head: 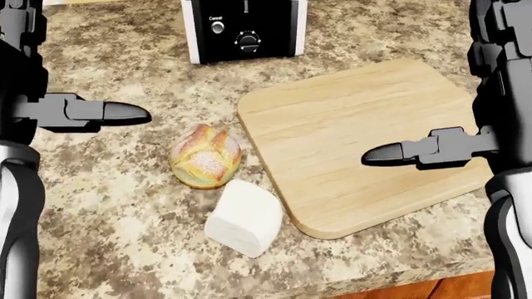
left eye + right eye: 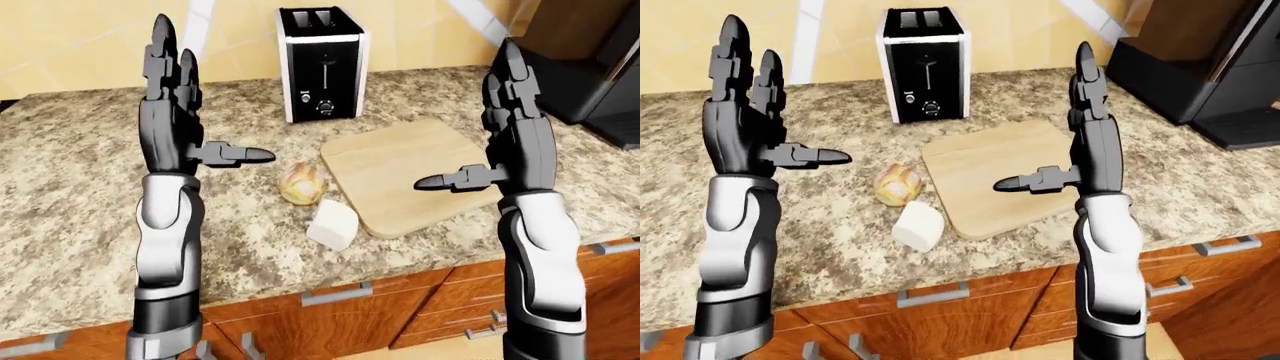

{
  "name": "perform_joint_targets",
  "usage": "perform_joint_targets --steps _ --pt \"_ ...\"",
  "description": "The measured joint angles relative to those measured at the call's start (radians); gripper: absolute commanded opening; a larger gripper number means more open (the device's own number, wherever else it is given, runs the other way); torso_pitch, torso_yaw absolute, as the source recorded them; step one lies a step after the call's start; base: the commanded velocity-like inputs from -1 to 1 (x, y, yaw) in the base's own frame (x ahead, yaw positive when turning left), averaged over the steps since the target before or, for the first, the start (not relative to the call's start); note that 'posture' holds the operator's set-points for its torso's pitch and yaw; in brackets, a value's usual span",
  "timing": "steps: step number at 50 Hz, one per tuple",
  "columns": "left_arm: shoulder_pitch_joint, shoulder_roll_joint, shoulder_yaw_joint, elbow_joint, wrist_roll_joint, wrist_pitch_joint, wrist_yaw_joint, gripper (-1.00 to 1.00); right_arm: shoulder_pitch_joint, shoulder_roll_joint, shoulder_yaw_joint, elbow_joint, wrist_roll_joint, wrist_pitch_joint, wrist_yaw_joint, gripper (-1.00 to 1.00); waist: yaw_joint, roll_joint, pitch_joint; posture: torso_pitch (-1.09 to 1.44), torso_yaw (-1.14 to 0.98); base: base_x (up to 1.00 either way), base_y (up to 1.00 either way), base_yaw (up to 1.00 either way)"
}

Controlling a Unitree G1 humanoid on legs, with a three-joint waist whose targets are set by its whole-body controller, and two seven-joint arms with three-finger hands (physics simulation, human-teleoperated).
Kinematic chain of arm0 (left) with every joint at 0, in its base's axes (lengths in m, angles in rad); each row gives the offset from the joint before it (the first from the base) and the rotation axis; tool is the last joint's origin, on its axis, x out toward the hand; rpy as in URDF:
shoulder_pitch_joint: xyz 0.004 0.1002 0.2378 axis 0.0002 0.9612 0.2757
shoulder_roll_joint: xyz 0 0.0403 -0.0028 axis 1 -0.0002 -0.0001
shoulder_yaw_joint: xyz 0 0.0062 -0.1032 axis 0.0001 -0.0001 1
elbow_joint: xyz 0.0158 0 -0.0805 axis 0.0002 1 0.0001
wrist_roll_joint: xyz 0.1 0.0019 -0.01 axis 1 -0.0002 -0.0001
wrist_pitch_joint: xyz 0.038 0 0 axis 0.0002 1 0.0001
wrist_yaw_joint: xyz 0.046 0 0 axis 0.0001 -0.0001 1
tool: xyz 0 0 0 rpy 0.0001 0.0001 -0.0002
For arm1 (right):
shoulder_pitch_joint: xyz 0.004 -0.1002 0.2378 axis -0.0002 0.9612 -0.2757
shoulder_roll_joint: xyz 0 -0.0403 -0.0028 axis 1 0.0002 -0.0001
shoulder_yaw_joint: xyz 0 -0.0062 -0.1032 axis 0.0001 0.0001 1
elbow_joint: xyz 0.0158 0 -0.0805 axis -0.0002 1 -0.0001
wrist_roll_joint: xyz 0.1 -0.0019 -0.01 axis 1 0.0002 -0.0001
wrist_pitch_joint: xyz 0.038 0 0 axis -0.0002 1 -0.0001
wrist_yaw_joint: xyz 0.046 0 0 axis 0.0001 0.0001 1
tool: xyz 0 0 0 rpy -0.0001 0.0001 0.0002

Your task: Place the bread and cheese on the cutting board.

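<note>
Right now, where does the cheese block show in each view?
Left-eye view: cheese block, lower centre, just left of the cutting board.
Head view, lower centre, below the bread.
Right-eye view, centre-left.
Shared landmark: the toaster above it.

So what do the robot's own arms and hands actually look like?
Both match: the left hand and right hand are dark grey, blocky, with three segmented, pointed fingers. Below each wrist sits a glossy white forearm shell, then dark grey jointed sections. No cables, markings or sleeves show.
</note>
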Motion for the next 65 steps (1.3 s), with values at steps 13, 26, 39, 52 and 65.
perform_joint_targets --steps 13,26,39,52,65 --pt "-0.010 -0.014 -0.027 0.017 -0.004 0.014 -0.001 1.00 -0.172 -0.119 0.015 -0.121 -0.034 0.232 0.138 1.00 0.017 -0.021 -0.007 0.00 0.00 0.00 0.00 0.00" --pt "-0.008 -0.007 -0.018 0.021 0.006 0.005 -0.005 1.00 -0.159 -0.111 0.108 -0.153 -0.237 0.350 0.481 1.00 0.019 -0.012 -0.005 0.00 0.00 0.00 0.00 0.00" --pt "-0.008 0.003 -0.012 0.039 0.004 -0.005 -0.011 1.00 -0.068 0.073 0.211 -0.207 -0.405 0.218 0.655 1.00 0.019 -0.001 -0.008 0.00 0.00 0.00 0.00 0.00" --pt "-0.007 0.003 -0.014 0.042 0.009 -0.007 -0.014 1.00 0.003 0.131 0.231 -0.212 -0.444 0.168 0.663 1.00 0.019 0.001 -0.012 0.00 0.00 0.00 0.00 0.00" --pt "-0.008 0.000 -0.015 0.043 0.012 -0.003 -0.010 1.00 0.064 0.170 0.279 -0.228 -0.442 0.161 0.663 0.76 0.018 0.001 -0.014 0.00 0.00 0.00 0.00 0.00"
